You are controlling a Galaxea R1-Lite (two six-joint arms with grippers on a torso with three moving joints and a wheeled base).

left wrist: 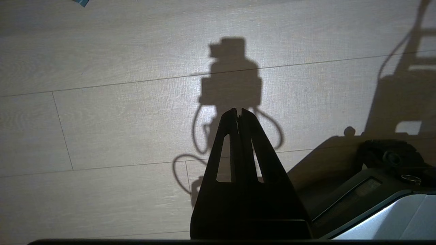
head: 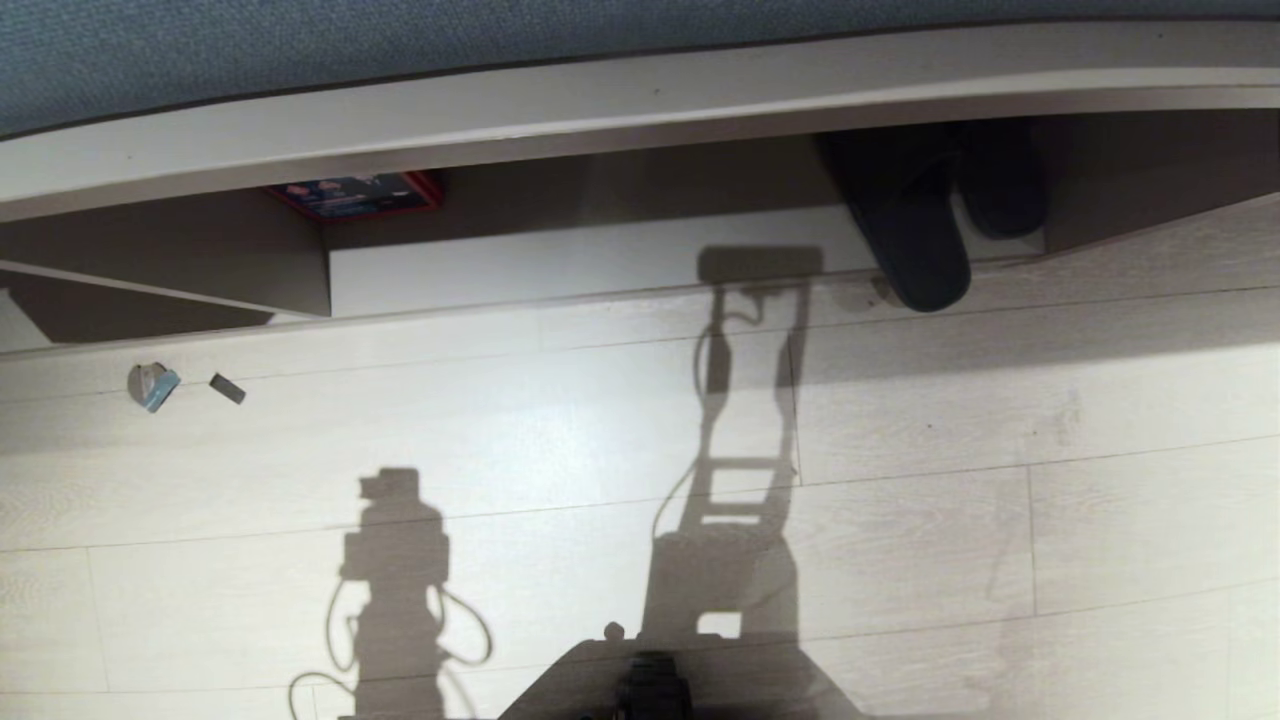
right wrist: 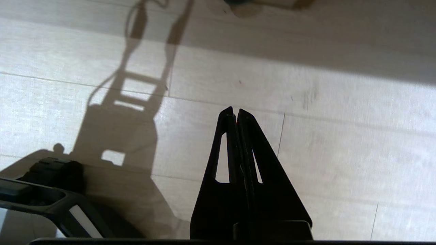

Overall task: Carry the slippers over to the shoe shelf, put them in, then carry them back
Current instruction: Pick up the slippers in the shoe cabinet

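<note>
Both claws are pinched shut on nothing: the left claw (left wrist: 239,110) hangs over bare plank floor (head: 900,480) in its wrist view, and the right claw (right wrist: 235,111) does the same in its own; neither arm appears in the head view, only their shadows on the boards. No legible writing shows anywhere; the small red box (head: 357,194) at about 11 o'clock in the head view carries a blue printed face too blurred to read. That box sits at the upright panel of the shoe shelf (head: 600,262), whose pale base board runs across the upper middle. Two slippers (head: 915,225) lie side by side in the shelf's right compartment at about 1 o'clock, the nearer one's end overhanging the board toward the floor. Two small scraps (head: 153,385) lie on the floor at 9 o'clock.
</note>
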